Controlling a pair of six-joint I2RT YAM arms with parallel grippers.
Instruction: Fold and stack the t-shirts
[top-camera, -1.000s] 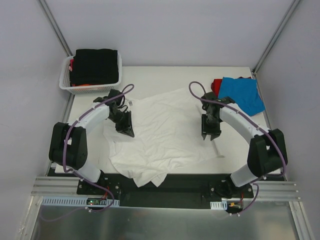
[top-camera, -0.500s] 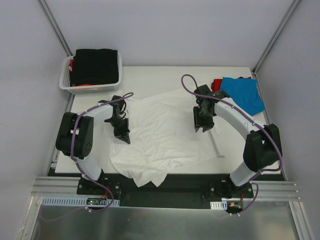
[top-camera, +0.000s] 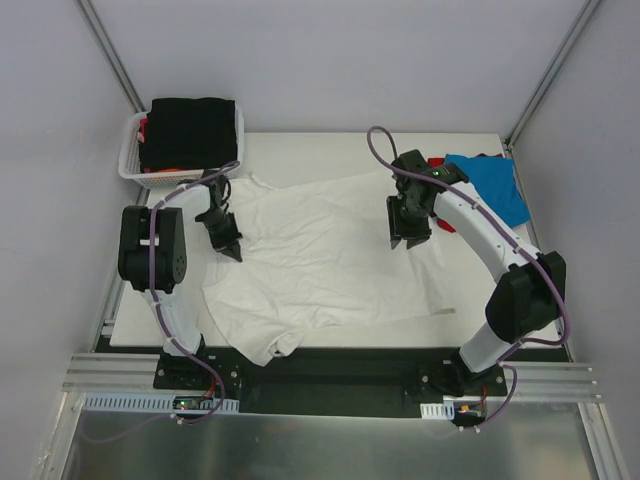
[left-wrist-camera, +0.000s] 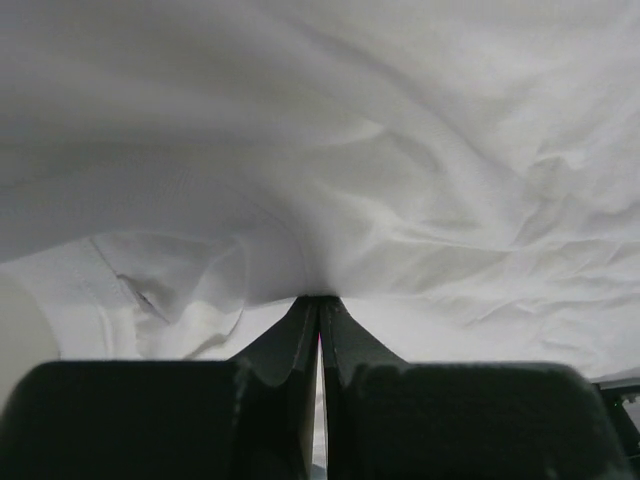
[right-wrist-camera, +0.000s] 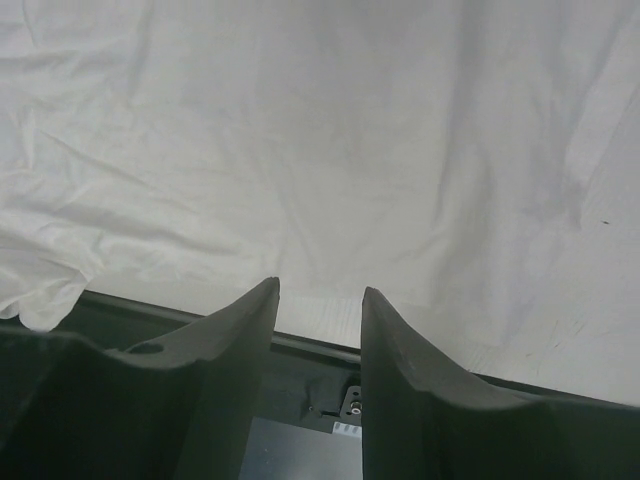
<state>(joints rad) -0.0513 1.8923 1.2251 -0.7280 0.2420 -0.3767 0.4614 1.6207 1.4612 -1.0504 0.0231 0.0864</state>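
Observation:
A large white t-shirt (top-camera: 320, 270) lies spread and wrinkled over the middle of the table, one sleeve hanging past the near edge. My left gripper (top-camera: 229, 247) is at the shirt's left edge, shut on a pinch of the white cloth (left-wrist-camera: 300, 250); in the left wrist view the gripper (left-wrist-camera: 320, 300) has its jaws pressed together under the fabric. My right gripper (top-camera: 408, 238) hovers open over the shirt's right side. In the right wrist view this gripper (right-wrist-camera: 320, 292) holds nothing, with white cloth (right-wrist-camera: 330, 150) below. A blue t-shirt (top-camera: 490, 185) lies on a red one (top-camera: 436, 165) at the far right.
A white lattice basket (top-camera: 131, 166) stands at the far left corner with a folded black t-shirt (top-camera: 190, 130) on top and orange and red cloth beneath it. Grey walls close in the table on three sides. A black rail (top-camera: 350, 365) runs along the near edge.
My left gripper has pulled the shirt's left edge away toward the far left, spreading the cloth flatter. The right gripper has moved a little farther back over the shirt, still open.

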